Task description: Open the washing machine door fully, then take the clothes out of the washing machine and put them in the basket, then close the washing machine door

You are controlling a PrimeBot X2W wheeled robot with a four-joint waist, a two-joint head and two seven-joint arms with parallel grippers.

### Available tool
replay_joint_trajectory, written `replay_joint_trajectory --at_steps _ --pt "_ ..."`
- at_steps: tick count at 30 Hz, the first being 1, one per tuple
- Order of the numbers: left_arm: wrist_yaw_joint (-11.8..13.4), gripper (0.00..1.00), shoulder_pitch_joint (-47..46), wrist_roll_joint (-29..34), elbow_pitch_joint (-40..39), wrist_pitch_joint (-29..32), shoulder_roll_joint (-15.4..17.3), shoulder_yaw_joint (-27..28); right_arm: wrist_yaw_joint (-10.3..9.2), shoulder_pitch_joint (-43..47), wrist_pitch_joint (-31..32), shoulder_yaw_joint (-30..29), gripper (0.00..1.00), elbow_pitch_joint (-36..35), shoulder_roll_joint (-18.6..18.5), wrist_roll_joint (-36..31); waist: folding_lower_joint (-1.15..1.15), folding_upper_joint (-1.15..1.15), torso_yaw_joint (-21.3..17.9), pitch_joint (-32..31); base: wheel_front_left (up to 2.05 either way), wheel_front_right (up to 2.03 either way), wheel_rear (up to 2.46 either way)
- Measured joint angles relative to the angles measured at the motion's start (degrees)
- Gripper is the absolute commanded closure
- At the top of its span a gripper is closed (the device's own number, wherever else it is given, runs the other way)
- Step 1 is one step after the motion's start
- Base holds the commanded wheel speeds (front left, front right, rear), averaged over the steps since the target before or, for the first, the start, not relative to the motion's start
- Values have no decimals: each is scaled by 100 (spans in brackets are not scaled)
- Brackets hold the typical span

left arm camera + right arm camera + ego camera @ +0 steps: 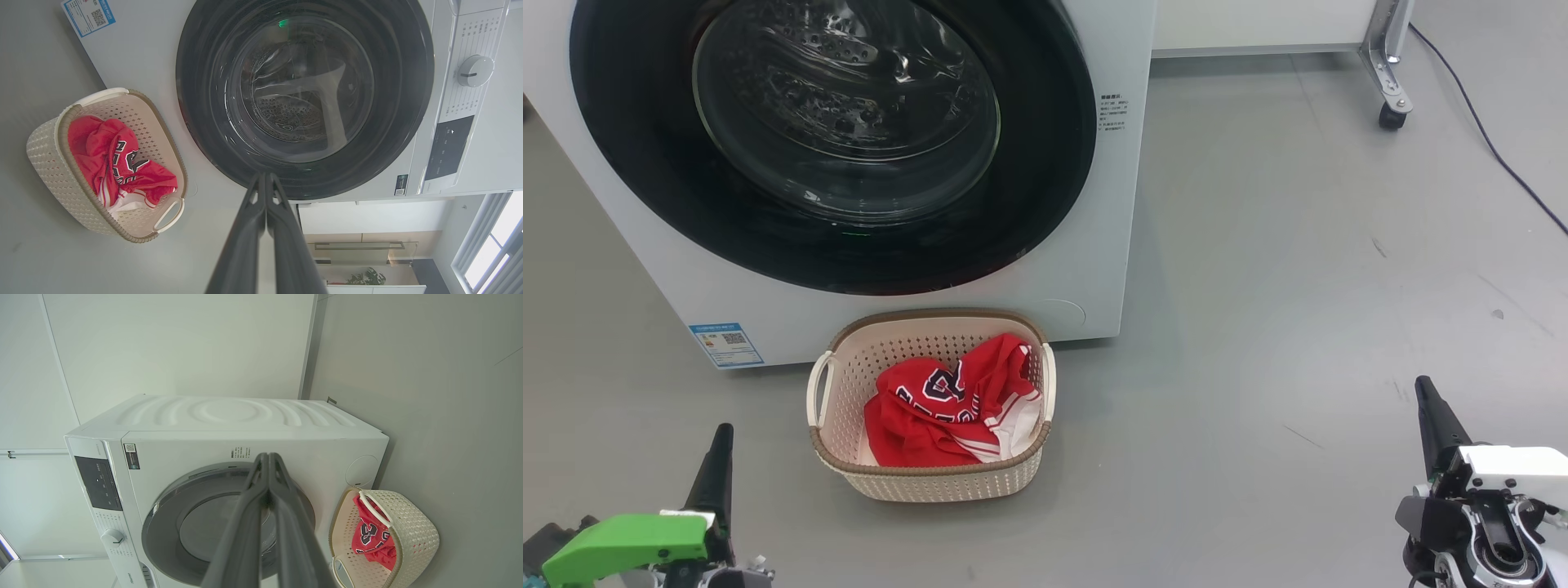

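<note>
The white washing machine (1111, 269) fills the upper left of the head view. Its round black-rimmed door (833, 139) lies flat against the front, and steel drum holes show through the glass. On the floor just before it stands the cream basket (931, 478) with the red clothes (947, 400) inside. My left gripper (721, 433) is shut and empty at the lower left, short of the basket. At the lower right my right gripper (1423, 384) is shut and empty too. Both wrist views show touching fingers, the door (304, 94) (196, 522) and the basket (53, 163) (412, 535).
Grey floor spreads to the right of the washer. A metal frame leg on a caster (1391, 114) stands at the upper right, and a dark cable (1494, 155) trails across the floor beside it. The control panel with a dial (474, 71) is on the washer's top band.
</note>
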Motion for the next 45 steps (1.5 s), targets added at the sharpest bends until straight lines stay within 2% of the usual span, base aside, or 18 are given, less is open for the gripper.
replay_joint_trajectory --at_steps 45 --pt "-44 100 -68 0 87 18 -1 27 45 -8 18 -20 100 58 9 0 0 0 1 -3 0 0 0"
